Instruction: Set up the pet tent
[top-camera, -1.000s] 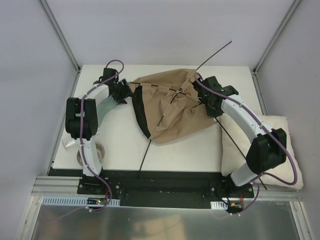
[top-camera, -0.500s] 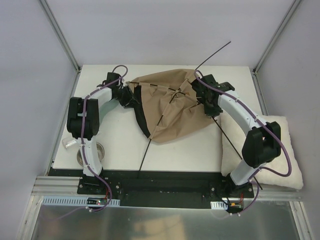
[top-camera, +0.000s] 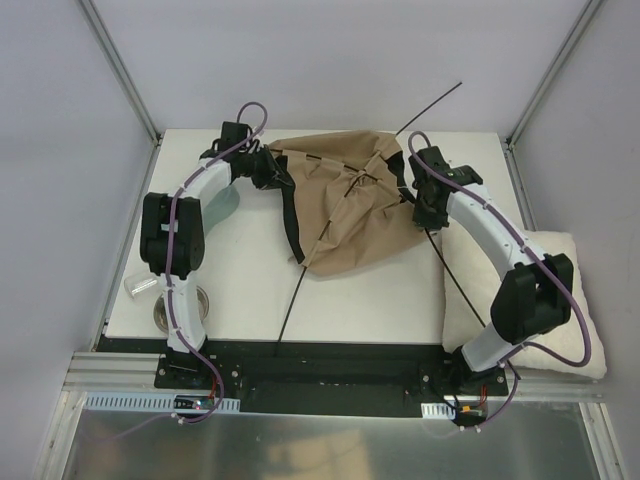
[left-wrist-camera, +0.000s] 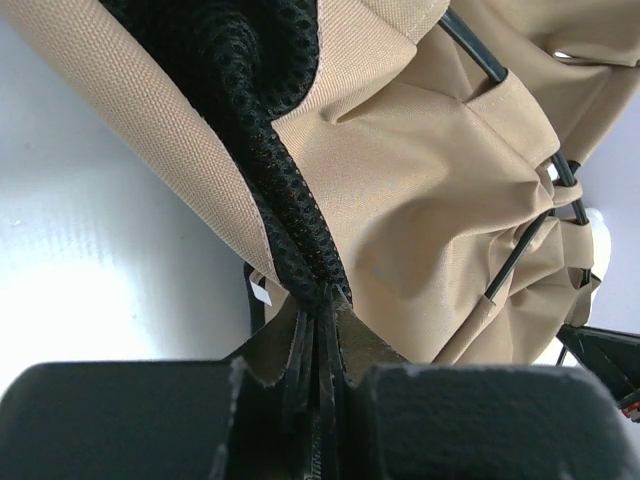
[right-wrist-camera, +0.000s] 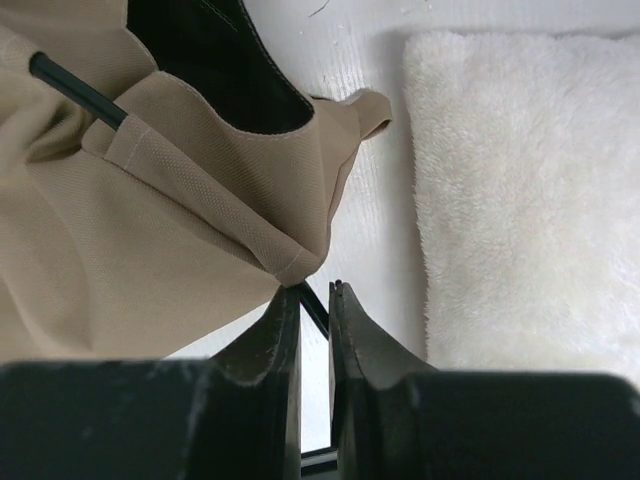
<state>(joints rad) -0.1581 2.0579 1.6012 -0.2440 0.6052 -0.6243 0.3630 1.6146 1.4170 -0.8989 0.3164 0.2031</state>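
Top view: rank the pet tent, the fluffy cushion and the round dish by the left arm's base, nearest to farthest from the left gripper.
1. the pet tent, its left edge pinched in the left gripper
2. the round dish, near-left by the arm's base
3. the cushion, far right

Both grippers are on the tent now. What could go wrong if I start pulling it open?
1. The left gripper pinches only the tent's mesh-lined edge; a hard pull may slip it free or strain the seam.
2. The right gripper clamps a thin pole; it may slide or bend, and its tail runs beside the cushion, where it could snag.
3. A long pole juts past the table's far edge and could hit the wall.
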